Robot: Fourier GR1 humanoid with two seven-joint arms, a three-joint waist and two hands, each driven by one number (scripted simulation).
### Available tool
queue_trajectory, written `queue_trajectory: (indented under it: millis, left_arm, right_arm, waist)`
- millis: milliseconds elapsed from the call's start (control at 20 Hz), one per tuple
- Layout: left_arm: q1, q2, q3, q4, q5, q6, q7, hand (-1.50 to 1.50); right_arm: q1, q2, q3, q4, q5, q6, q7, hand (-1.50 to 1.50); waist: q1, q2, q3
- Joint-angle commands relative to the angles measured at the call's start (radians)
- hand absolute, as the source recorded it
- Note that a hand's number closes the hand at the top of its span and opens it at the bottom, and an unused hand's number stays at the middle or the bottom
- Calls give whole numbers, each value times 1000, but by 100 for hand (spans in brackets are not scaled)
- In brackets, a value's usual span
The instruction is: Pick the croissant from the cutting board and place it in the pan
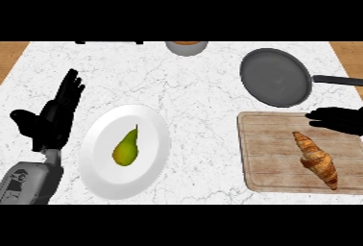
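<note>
A: Where does your right hand (339,120) sit?

B: It comes in from the right edge of the view, over the upper right corner of the cutting board (269,158). Its fingers point left, straight and relaxed, holding nothing.

A: And the croissant (316,158)?

B: Just below that hand, lying on the board, its long axis running from near your fingertips down toward the board's lower right corner. Hand and croissant are apart, with a strip of bare wood between them.

A: The pan (275,77)?

B: Above the hand and a little to its left, on the table (199,96). Its handle (339,80) runs out to the right edge, passing just above your hand. The pan's lower rim lies close to the board's top edge.

A: What room do you have?

B: Left of your right hand the board is bare wood, and beyond its left edge the marble table lies open up to the white plate (152,125).

A: The other side?

B: Your left hand (50,120) rests near the left edge, fingers up and spread, holding nothing. The plate lies just to its right, carrying a pear (127,149). A bowl (187,46) shows at the far edge of the table, well apart from both hands.
</note>
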Motion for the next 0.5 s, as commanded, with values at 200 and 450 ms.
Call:
queue_trajectory:
  millis: [200, 450]
  left_arm:
    - [-32, -32, -2, -49, -58, 35, 74, 0]
    - [-10, -55, 34, -12, -56, 8, 37, 0]
  right_arm:
    - [37, 49, 17, -61, 181, -36, 37, -150]
    - [73, 32, -36, -128, 235, 24, 71, -150]
  waist:
    - [-11, -2, 0]
    - [-14, -3, 0]
